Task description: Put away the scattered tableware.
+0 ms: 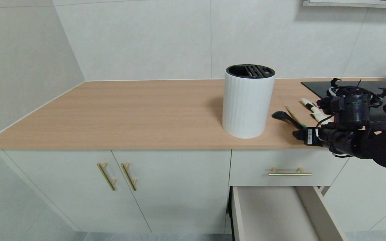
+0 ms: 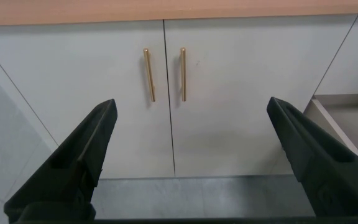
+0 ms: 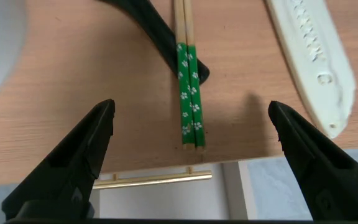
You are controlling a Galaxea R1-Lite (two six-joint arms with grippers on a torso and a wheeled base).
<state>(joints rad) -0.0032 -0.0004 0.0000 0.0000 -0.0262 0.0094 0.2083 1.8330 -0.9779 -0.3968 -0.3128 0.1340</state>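
A light wooden bench (image 1: 129, 113) runs along a pale tiled wall. On it stands a white ribbed cylindrical utensil holder (image 1: 248, 102) with a black slotted top, upright. The scattered tableware lies on the bench just to the robot's right of the holder. A black plastic spoon (image 1: 281, 116) lies nearest the holder. A pair of bamboo chopsticks with green flowered ends (image 3: 189, 93) lies side by side, crossing over the spoon's handle, with the green ends near the bench's front edge. A white ribbed plastic utensil (image 3: 312, 68) lies apart from the chopsticks, on their far side from the holder. Behind these pieces a black glass cooktop (image 1: 317, 87) is set into the bench.

The right end effector (image 3: 190, 118) hangs above the front edge of the bench, its fingers spread wide and grasping nothing, with the chopsticks' green ends between them below. The left end effector (image 2: 191, 107) is low, facing two white cabinet doors (image 2: 229, 112) with brass bar handles (image 2: 148, 74). It too is spread wide and grasps nothing.

Under the tableware a shut white drawer (image 1: 256, 167) carries a brass handle, and the white drawer (image 1: 273, 214) below it stands pulled out.
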